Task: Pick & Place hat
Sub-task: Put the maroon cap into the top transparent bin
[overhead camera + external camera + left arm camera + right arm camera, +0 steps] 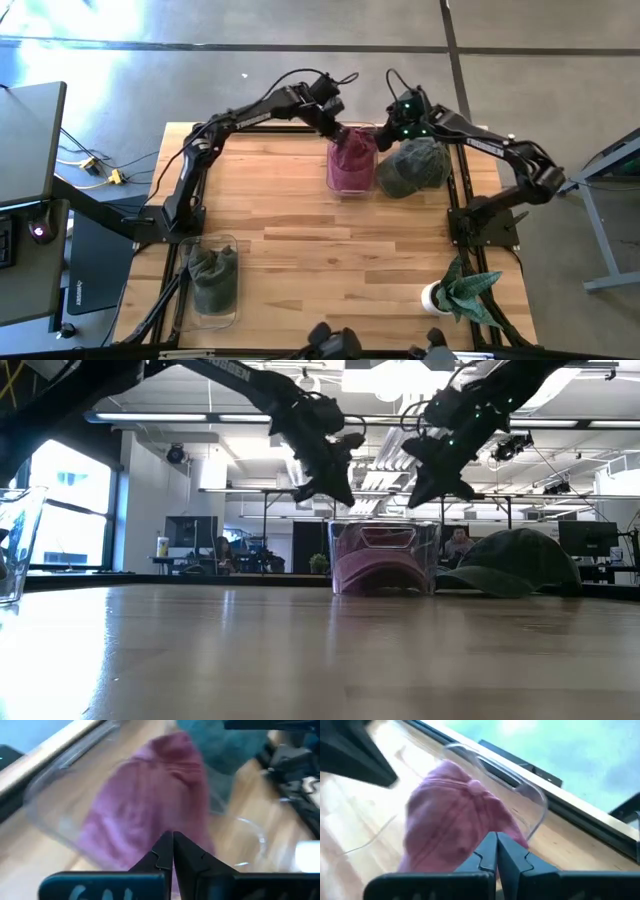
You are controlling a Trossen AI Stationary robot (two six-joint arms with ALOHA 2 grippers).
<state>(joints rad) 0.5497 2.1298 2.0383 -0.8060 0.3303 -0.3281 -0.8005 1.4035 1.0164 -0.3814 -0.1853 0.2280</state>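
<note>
A pink hat (351, 160) lies inside a clear plastic container (352, 187) at the table's far middle; it also shows in the low view (383, 565) and in both wrist views (145, 805) (450, 825). A dark green hat (412, 166) rests crown up on the table just right of that container (515, 563). My left gripper (336, 128) hangs shut above the container's far left rim (336, 492) (173, 851). My right gripper (394, 132) hangs shut above its far right rim (428, 488) (496, 851). Neither touches anything.
A second clear container (214, 282) holding a green hat stands at the near left corner. A small potted plant (461, 292) stands near the near right corner. Bare wood (330, 270) stretches across the table's middle and near side. People sit in the room beyond.
</note>
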